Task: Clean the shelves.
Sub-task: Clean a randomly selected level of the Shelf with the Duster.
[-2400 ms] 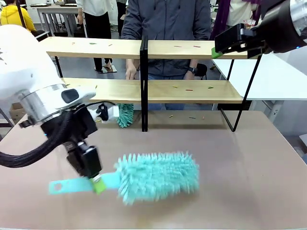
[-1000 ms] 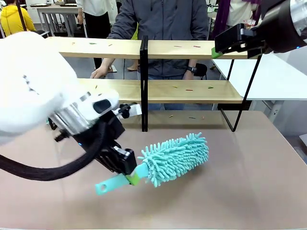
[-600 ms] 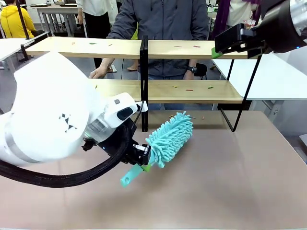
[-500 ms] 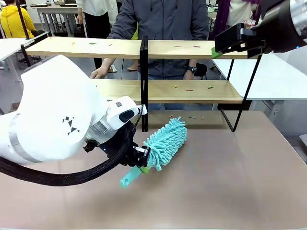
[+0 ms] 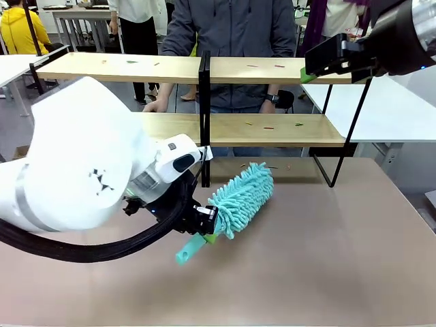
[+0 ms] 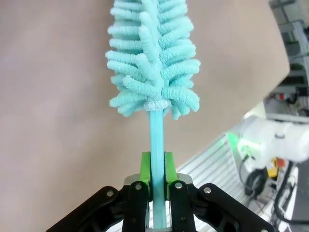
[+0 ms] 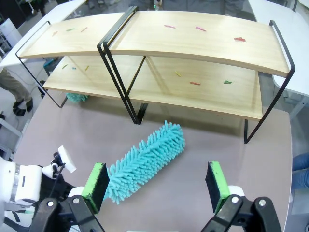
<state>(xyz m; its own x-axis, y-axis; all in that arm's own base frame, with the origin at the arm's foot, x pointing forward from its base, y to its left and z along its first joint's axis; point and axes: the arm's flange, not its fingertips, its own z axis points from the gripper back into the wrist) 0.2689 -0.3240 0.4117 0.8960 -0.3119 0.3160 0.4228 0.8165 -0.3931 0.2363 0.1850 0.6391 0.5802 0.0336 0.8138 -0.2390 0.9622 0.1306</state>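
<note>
Tabletop [image 5: 327,259] bears 2-tier light-wood shelves [image 5: 136,68], scrap-strewn; left end effector [image 6: 157,170] pinches duster [image 5: 242,197]; right end effector [image 7: 157,186] spread.

The beige tabletop [image 5: 354,231] is carrying the shelves [image 5: 272,129], standing along its far side. Small coloured scraps [image 5: 269,127] are lying on both boards, a few more bits [image 5: 272,167] on the tabletop beneath. A teal duster [image 5: 242,197] is slanting low over the tabletop; contact is unclear.

Duster [image 5: 242,199] at middle of table [image 5: 340,266], head toward 1 o'clock, handle end at 7 (in left gripper [image 6: 157,163]). Shelves [image 5: 286,131] at 12 behind it, scraps [image 5: 269,127] on both boards; person [image 5: 235,30] beyond.
</note>
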